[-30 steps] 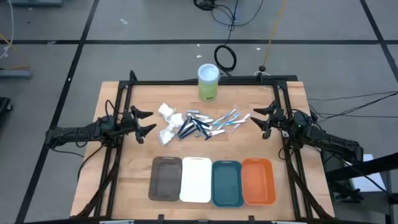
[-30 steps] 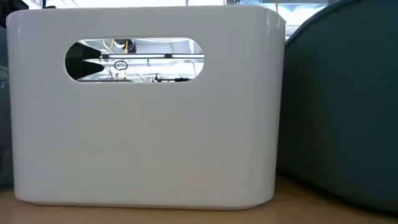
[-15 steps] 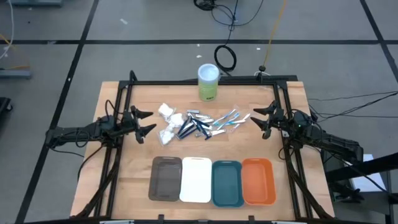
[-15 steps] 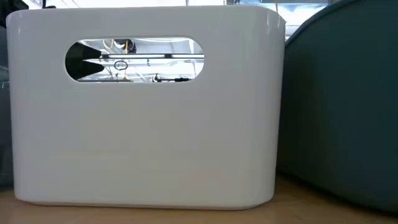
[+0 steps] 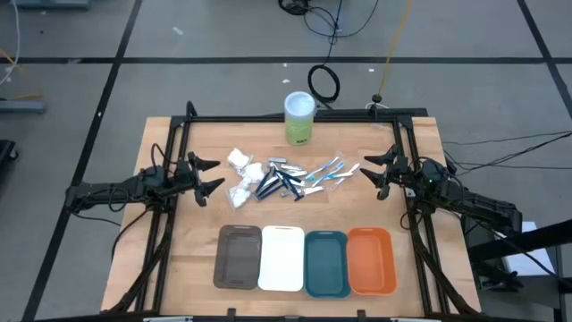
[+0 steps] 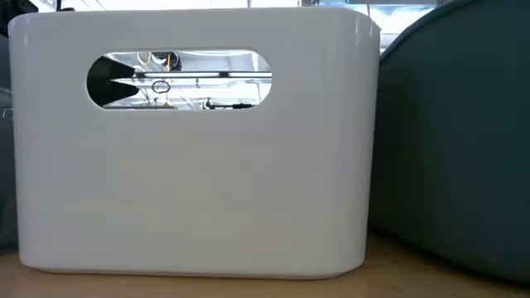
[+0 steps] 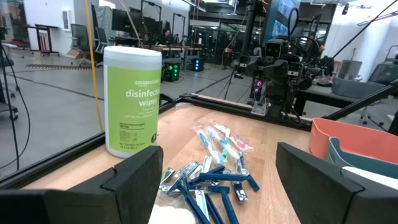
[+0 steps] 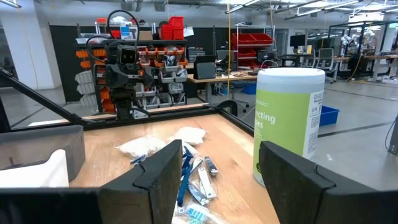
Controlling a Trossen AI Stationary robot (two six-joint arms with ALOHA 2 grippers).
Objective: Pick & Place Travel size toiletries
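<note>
- I am seeing the left gripper point(image 5: 207, 176) hovering over the table's left side with its fingers spread apart, grasping nothing.
- The right gripper point(image 5: 373, 169) is sitting opposite it on the right side, released as well and empty.
- The toiletries are lying in a loose heap between the two grippers: white wads point(image 5: 242, 175) toward the left, dark blue razors point(image 5: 280, 186) in the middle, packaged toothbrushes point(image 5: 329, 173) toward the right.
- From the left wrist I am looking at the razors point(image 7: 211, 190) with small shiny metal tools point(image 7: 176, 175) just beside them.
- A green wipes canister point(image 5: 299, 117) is standing upright behind the heap.
- Four trays are lining the near edge: brown point(image 5: 239, 257), white point(image 5: 282, 258), teal point(image 5: 327, 263), orange point(image 5: 371, 259).
- The low camera is showing me mostly the white tray's wall point(image 6: 190, 182) and the teal one point(image 6: 464, 141).
</note>
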